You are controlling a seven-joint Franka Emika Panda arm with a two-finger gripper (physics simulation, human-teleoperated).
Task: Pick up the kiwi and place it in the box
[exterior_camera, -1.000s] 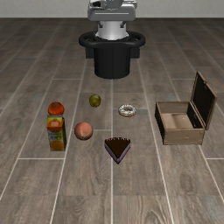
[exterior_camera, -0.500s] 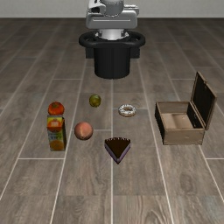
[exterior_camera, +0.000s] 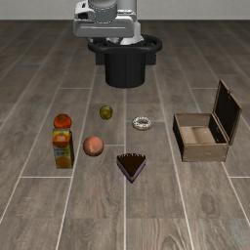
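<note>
Kiwi (exterior_camera: 105,112) lies on the plank floor (exterior_camera: 176,205), well to the exterior view's left of the box (exterior_camera: 203,152) and outside it. Box lid stands raised. Small ring (exterior_camera: 143,122) lies between kiwi and box. Arm (exterior_camera: 107,14) over black pedestal (exterior_camera: 125,61), far up-left of the box. Jaws: cannot tell whether apart or together.

I read this as a simulated test floor: grey-brown wood-plank flooring (exterior_camera: 39,215) carries a black cylindrical robot pedestal (exterior_camera: 127,66), and in front of that pedestal lie a dark chocolate cake wedge (exterior_camera: 131,165) and an open brown wooden box (exterior_camera: 200,139).
</note>
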